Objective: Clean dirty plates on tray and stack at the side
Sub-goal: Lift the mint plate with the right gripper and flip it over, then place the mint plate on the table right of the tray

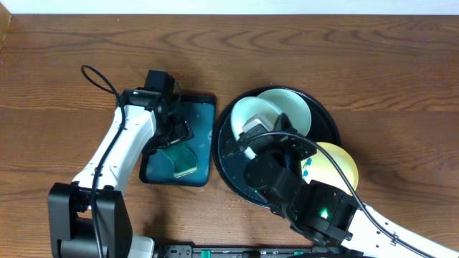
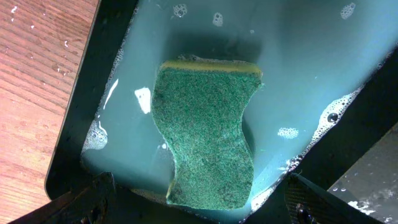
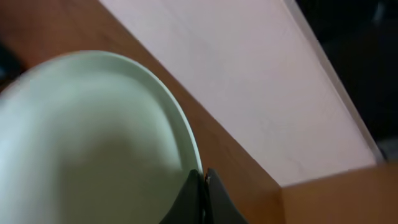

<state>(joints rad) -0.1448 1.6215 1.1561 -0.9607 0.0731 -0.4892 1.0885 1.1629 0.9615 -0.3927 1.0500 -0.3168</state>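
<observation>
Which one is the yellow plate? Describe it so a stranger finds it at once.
Find the large round black tray right of the table's centre. At its right rim, beside the right arm, lies the yellow plate. It alone is yellow, with teal smears on its left part; the two pale mint plates sit farther back.

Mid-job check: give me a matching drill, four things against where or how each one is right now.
Things:
1. sponge
2. yellow plate
3. mint plate in the right wrist view
4. left hand

States:
A. pinched at its rim by the right hand
B. open, above the sponge
C. lying in soapy water in the teal tray
D. at the black tray's right edge

Pairs: 1-C; 2-D; 3-A; 4-B
</observation>
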